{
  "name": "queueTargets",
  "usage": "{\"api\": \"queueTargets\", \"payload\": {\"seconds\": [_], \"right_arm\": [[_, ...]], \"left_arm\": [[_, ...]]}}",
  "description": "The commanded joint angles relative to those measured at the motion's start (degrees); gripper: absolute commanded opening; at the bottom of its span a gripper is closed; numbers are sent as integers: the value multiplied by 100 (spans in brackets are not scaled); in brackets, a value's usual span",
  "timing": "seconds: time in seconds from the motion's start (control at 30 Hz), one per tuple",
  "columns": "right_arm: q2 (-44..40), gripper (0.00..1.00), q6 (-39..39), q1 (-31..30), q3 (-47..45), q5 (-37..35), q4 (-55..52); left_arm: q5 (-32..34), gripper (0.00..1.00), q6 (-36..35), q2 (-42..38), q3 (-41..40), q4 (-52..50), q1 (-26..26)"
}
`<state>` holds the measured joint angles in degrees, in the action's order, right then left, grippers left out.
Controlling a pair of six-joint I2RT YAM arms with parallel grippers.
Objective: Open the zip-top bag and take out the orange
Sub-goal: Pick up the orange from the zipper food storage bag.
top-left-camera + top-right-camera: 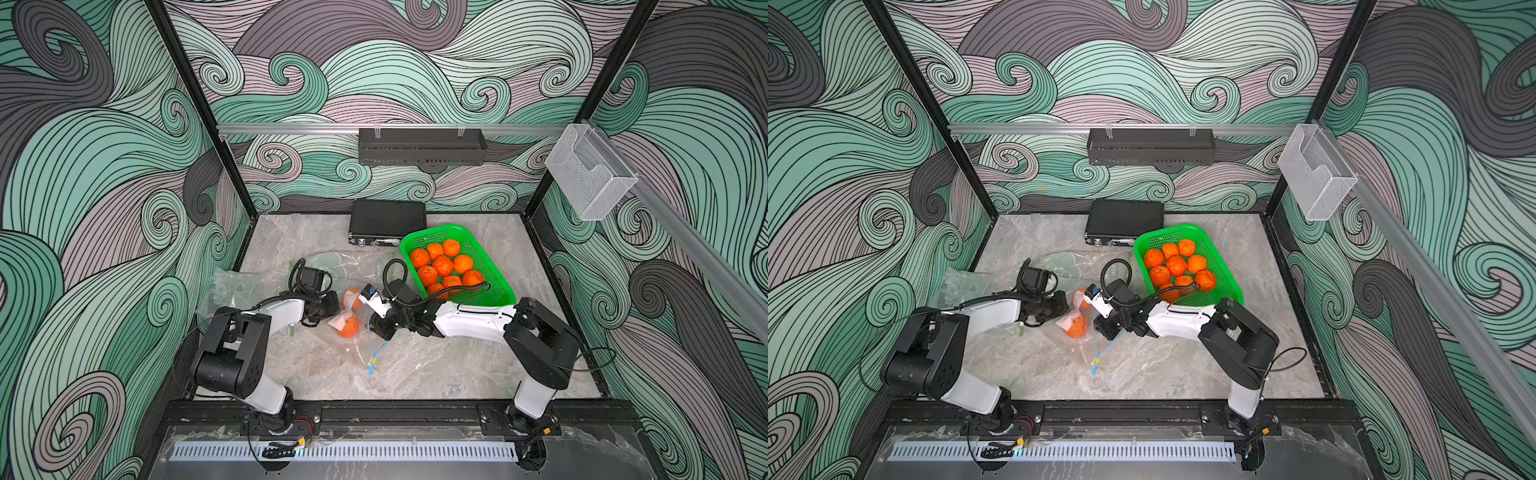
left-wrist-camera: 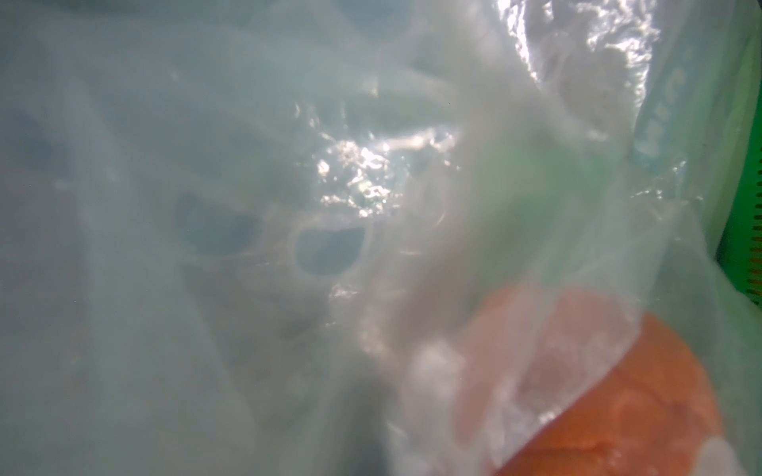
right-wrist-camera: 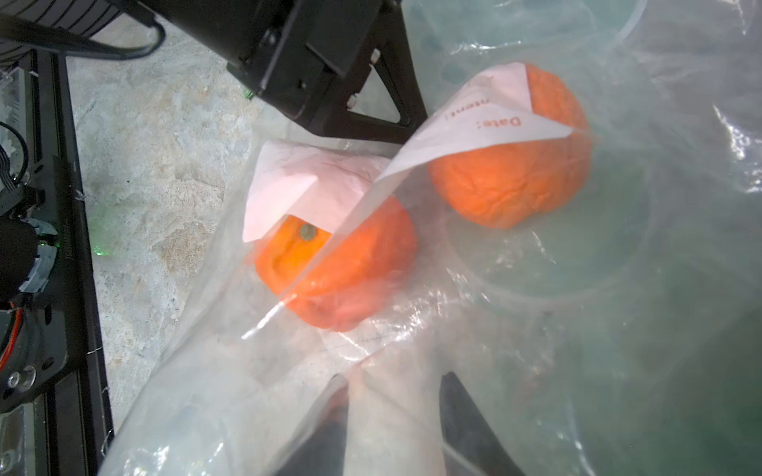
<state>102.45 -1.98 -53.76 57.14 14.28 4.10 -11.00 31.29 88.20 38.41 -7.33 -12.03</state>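
Plastic film of the zip-top bag [image 2: 255,173] lies right against your left wrist camera, so steer by the right wrist view and the top views. Your left gripper [image 3: 402,123] has its jaws closed, apparently on a fold of the bag near its white label panel [image 3: 305,185]. Your right gripper [image 3: 393,377] has its jaws partly apart, with film draped over and between them, and they grip nothing that I can make out.

The bag lies on the worktop [image 1: 436,365] between the two arms, its blue zip track [image 1: 376,351] trailing toward the front. Two oranges show through the film. The near orange [image 3: 354,263] is just ahead of the right jaws, and the far orange [image 3: 532,177] is beyond it, close to the left gripper. Whether both sit inside the same bag I cannot tell.

I judge the mouth at least partly open and the step in hand to be reaching in. Hold the left pinch firm and a little high so the mouth gapes. Widen the right jaws enough to span the near orange, then slide them in low, beneath the upper film rather than over it. Close on fruit alone, because trapped film would drag the bag along.
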Motion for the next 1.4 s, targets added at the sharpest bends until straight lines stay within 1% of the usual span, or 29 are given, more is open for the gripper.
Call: {"api": "queueTargets", "payload": {"seconds": [0.0,0.2,0.37,0.53,0.73,0.87,1.07,1.27,1.37], "right_arm": [[114,43,244,73,139,305,342],[298,56,483,137,180,613,571],[474,64,654,136,240,960,758],[628,69,702,120,443,1465,664],[814,74,772,85,630,1427,597],[943,84,766,59,799,1408,585],[1122,86,812,-53,1048,1578,434],[1414,88,671,-141,1315,1513,308],[1527,88,620,-177,1402,1463,282]], "left_arm": [[90,0,-53,187,15,-427,-10],[91,0,-53,153,16,-442,-10],[90,0,-53,163,10,-440,-7],[83,0,-51,142,-1,-445,-7],[79,0,-48,118,-12,-445,-2],[76,0,-53,116,-23,-436,-8],[79,0,-53,118,-24,-436,-5],[73,0,-53,144,-15,-435,-5],[63,0,-48,147,-18,-436,-10]]}}
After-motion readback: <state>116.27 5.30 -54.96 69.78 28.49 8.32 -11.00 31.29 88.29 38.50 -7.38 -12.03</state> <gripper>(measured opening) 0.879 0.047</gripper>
